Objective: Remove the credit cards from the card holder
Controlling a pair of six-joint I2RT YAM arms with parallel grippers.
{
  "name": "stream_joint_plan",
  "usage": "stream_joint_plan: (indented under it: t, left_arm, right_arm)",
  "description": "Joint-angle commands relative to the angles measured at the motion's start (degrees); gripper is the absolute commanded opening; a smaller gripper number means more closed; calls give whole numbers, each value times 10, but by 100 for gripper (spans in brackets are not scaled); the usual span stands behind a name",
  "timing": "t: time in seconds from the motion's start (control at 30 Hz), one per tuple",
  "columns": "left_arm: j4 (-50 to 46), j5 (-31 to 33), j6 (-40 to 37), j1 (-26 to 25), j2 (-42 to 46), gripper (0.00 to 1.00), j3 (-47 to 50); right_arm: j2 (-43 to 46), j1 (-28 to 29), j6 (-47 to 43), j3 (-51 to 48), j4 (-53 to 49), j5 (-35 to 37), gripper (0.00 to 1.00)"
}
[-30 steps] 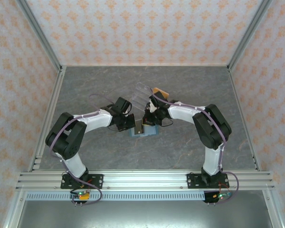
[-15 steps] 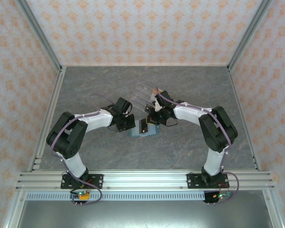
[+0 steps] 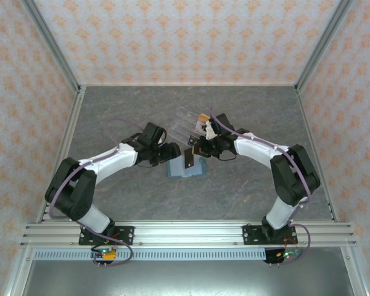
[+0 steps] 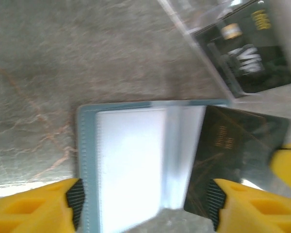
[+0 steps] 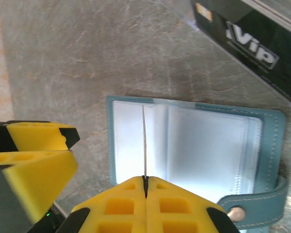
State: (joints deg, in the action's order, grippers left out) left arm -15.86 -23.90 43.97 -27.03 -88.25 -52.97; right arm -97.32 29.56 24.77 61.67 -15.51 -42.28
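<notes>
The teal-blue card holder (image 5: 194, 145) lay unfolded flat on the grey worktop (image 3: 234, 191), clear pockets and snap strap showing, beneath the left hand (image 4: 145, 200) with its fingers spread apart, while the right hand (image 5: 145, 187) was clenched on a dark card (image 4: 233, 155).

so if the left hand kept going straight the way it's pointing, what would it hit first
Probably the open card holder, framed between the left hand's spread fingers; the dark card in the right hand is off to one side. Depth is unclear.
</notes>
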Motion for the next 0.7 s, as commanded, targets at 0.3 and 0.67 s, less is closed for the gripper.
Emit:
stream_joint_plan:
  t: [0.3,0.67]
  left_arm:
    - [268,-188,85,51,36,94,108]
    - [427,-243,162,51,34,69,135]
  right_arm:
    - [51,-27,27,-35,141,-187,0]
    - [53,-48,104,-53,238,-221,0]
